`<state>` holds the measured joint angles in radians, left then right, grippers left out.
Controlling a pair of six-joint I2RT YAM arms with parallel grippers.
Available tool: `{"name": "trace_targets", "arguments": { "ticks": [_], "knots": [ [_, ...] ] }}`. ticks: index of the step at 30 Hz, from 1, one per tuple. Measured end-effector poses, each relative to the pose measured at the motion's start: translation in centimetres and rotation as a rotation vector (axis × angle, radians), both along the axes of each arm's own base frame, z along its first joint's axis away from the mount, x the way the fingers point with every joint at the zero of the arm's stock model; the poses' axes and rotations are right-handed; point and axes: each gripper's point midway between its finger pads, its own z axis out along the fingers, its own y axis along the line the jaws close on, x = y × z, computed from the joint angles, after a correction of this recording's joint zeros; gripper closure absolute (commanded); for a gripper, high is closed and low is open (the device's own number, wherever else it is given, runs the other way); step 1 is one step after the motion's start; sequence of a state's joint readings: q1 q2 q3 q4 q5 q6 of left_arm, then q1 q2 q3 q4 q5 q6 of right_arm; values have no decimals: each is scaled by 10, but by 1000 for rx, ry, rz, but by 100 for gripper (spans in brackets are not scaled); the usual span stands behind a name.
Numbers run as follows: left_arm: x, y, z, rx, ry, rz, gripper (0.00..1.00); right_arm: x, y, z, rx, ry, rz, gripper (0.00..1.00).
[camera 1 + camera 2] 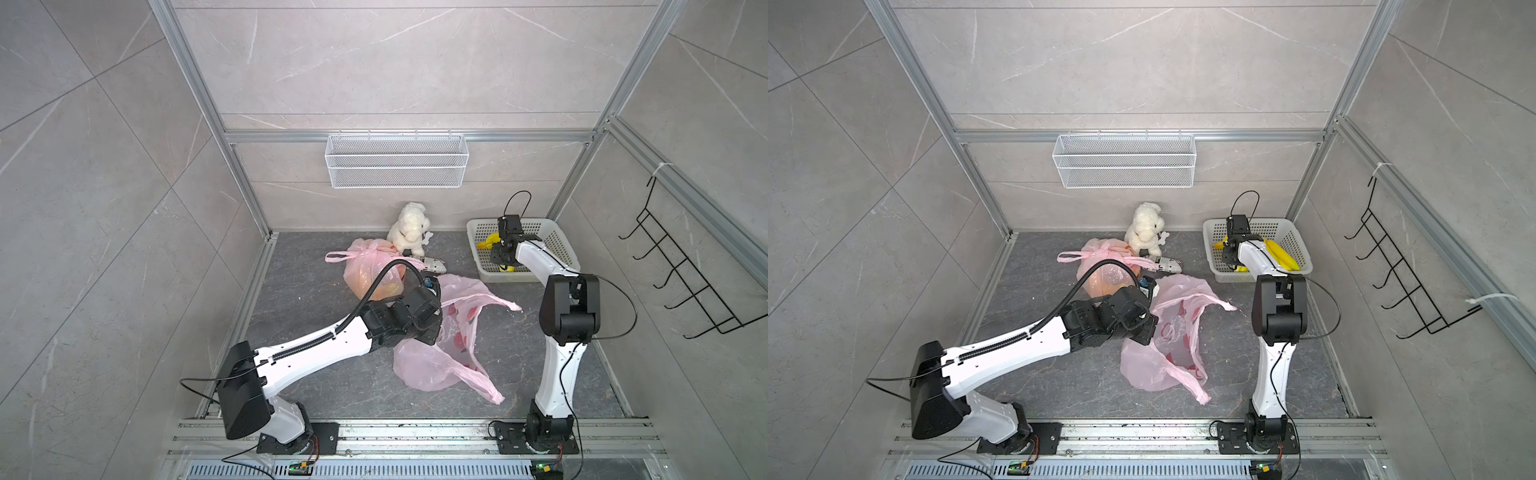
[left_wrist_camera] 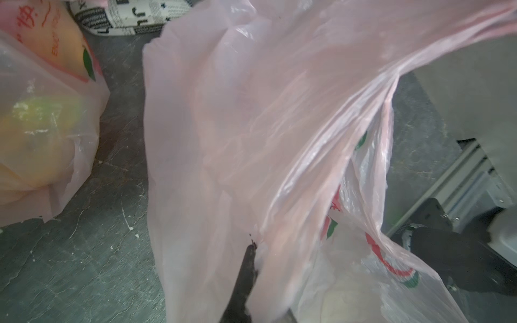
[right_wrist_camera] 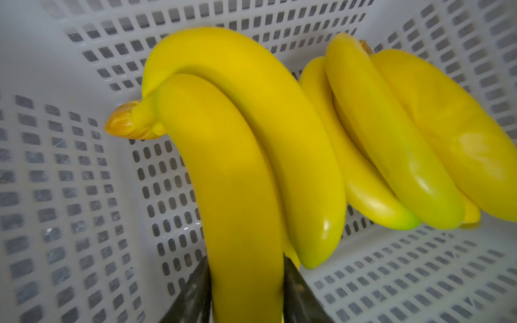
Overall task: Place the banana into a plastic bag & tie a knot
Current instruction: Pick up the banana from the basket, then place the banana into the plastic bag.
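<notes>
Yellow bananas lie in bunches in the white perforated basket (image 1: 557, 241) at the back right. My right gripper (image 3: 245, 260) reaches down into the basket, its two dark fingers pressed against either side of one banana (image 3: 240, 195) of the nearer bunch. In both top views the right gripper (image 1: 1229, 257) hangs over the basket. The open pink plastic bag (image 1: 432, 361) lies crumpled mid-table. My left gripper (image 2: 255, 249) is shut on a fold of the plastic bag (image 2: 251, 125) and holds that part lifted. Only one left finger (image 2: 247, 271) shows clearly.
A second banana bunch (image 3: 405, 139) rests beside the gripped one. A tied pink bag with fruit (image 1: 374, 270), a white plush toy (image 1: 409, 228) and a black-and-white printed object (image 1: 434, 266) sit at the back. A wire shelf (image 1: 397, 162) and a black hook rack (image 1: 685, 282) hang on the walls.
</notes>
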<state>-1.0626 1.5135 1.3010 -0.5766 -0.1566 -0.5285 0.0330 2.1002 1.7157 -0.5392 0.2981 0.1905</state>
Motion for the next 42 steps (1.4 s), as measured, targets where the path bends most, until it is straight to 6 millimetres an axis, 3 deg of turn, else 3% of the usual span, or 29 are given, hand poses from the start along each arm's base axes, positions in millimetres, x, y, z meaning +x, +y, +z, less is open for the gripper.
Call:
{"name": "trace_targets", "arguments": {
  "ticks": [3,6,13,18,24,32,36,42],
  "knots": [
    [9,10,-17,49,33,52,100,-10,6,16,18,-32,7,63],
    [16,19,-17,59,34,101,100,-19,13,34,38,-69,11,65],
    [30,38,-5,68,-18,205,100,-36,21,76,78,-166,14,68],
    [36,45,12,45,-60,242,100,-61,38,99,112,-207,49,69],
    [43,46,26,25,-74,269,100,-111,81,149,158,-292,158,70],
    [64,45,24,6,-26,313,100,-182,91,211,195,-401,219,72],
    [75,32,18,10,0,305,100,-215,117,221,206,-392,327,73],
    [81,17,18,9,22,281,100,-263,144,219,175,-326,486,77]
  ]
}}
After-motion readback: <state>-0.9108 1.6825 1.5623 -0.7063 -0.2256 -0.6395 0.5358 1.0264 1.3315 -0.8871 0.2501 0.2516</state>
